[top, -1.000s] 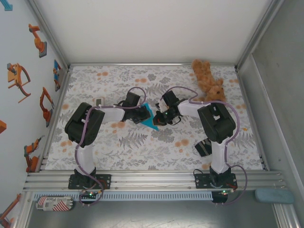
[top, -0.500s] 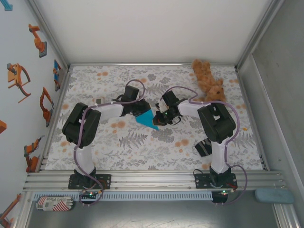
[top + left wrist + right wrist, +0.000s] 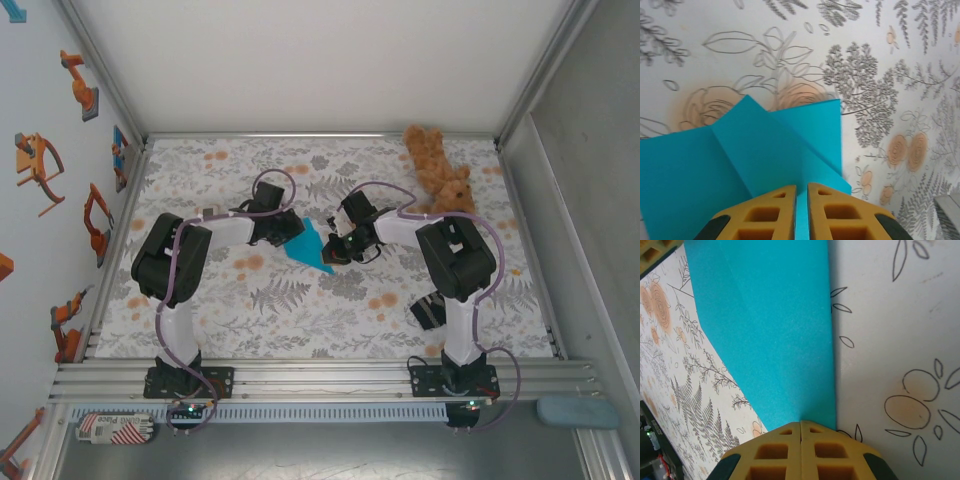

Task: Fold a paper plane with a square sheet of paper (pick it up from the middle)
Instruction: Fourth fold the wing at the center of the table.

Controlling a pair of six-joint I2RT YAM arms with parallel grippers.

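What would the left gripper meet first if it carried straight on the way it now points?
The left gripper is just over the folded cyan-blue paper sheet, so the paper comes first, then probably the floral-printed table cover.

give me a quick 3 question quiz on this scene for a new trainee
1. True or false: both arms' jaws are shut on the blue paper.
2. Where does the teddy bear lie? A) far right corner B) near left corner C) on top of the paper
3. Short answer: which arm's jaws pinch the paper's narrow tip?

Key: 1 false; 2 A; 3 the right arm's.
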